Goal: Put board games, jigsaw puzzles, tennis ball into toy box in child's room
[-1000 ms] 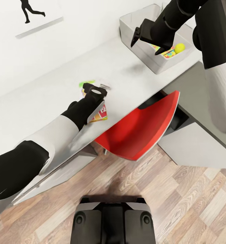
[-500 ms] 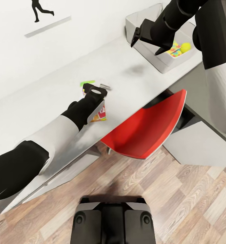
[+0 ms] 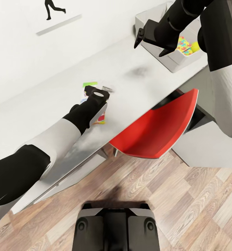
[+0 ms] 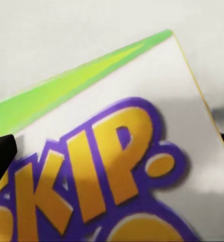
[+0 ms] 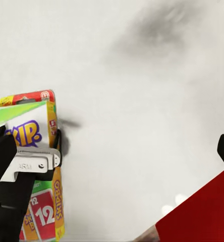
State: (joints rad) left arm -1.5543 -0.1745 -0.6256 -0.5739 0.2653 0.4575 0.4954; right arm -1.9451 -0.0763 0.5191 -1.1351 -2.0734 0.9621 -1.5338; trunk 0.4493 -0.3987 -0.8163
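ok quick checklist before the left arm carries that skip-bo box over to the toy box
1. Left gripper shut on the board game: not ok, fingers wide open.
2. Box clear of the table: cannot tell.
3. Toy box in sight: ok, puzzle and tennis ball inside.
4. Right gripper out of the way: not ok, open, hanging in front of the toy box.
5. Red chair clear of the tabletop: ok.

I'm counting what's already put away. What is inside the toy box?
In the toy box, a jigsaw puzzle and the yellow tennis ball show. The right arm covers the rest of the inside, so anything else there cannot be seen.
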